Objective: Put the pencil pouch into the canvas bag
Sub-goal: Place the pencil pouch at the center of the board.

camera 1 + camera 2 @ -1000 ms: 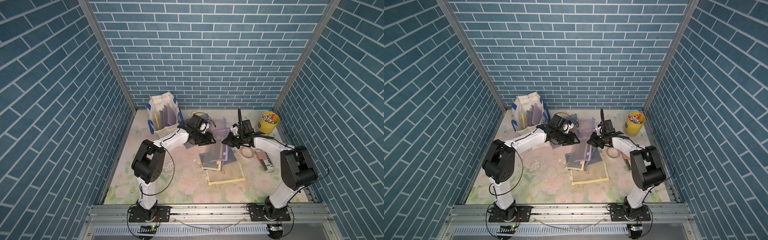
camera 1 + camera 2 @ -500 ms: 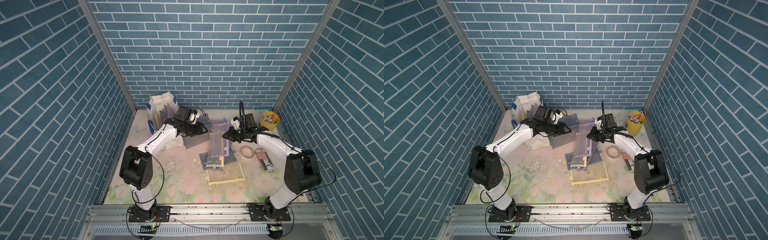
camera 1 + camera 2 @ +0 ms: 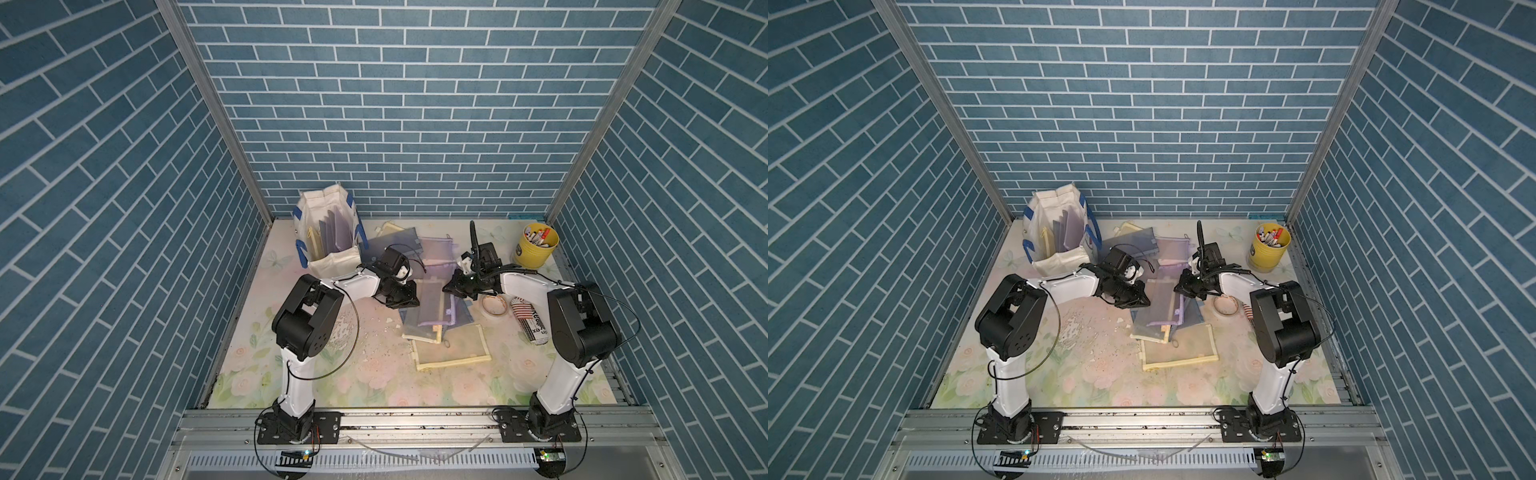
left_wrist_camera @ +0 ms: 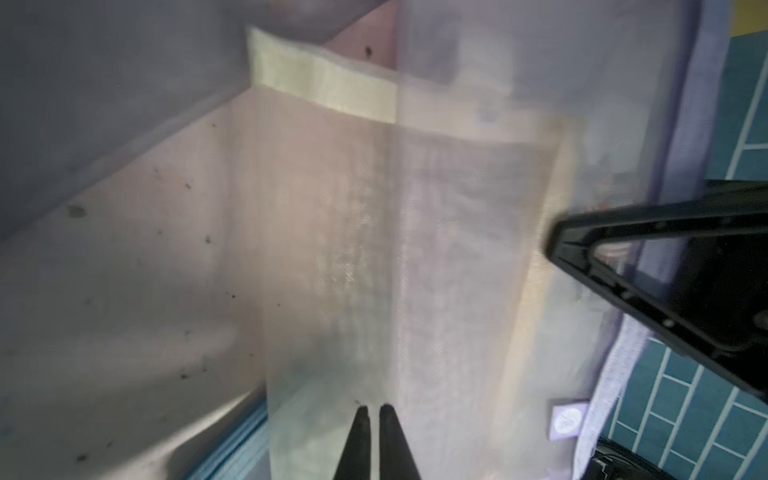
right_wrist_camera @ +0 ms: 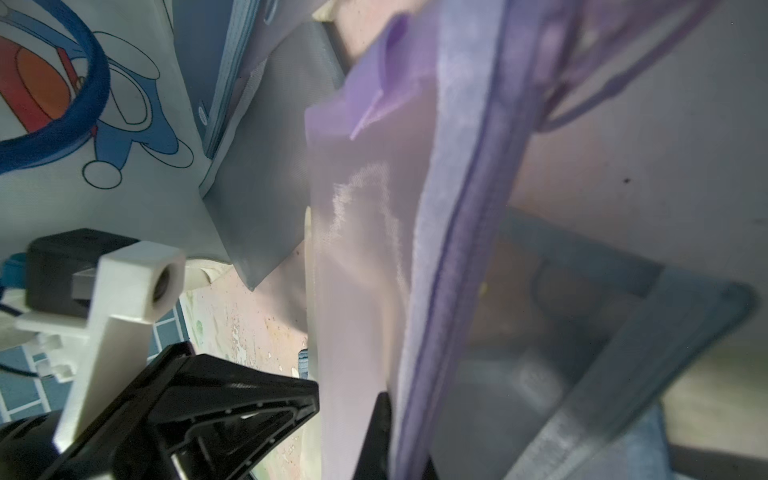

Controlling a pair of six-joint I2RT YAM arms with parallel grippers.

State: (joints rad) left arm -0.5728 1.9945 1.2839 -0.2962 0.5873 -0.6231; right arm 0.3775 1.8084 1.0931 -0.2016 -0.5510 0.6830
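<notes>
Pencil pouch [image 3: 430, 309], purple-trimmed mesh, sits mid-table on top of a pile of other pouches [image 3: 453, 353], stretched between both arms, not in the canvas bag [image 3: 328, 262]. Left gripper [image 3: 409, 300] is pinched on the pouch's left edge, tips almost touching in the wrist view [image 4: 376, 411]. Right gripper [image 3: 449, 287] is clamped on its right edge. The bag stands open at far left with pouches upright inside. Yellow bucket [image 3: 536, 251] at far right, tape roll [image 3: 493, 306] nearer.
</notes>
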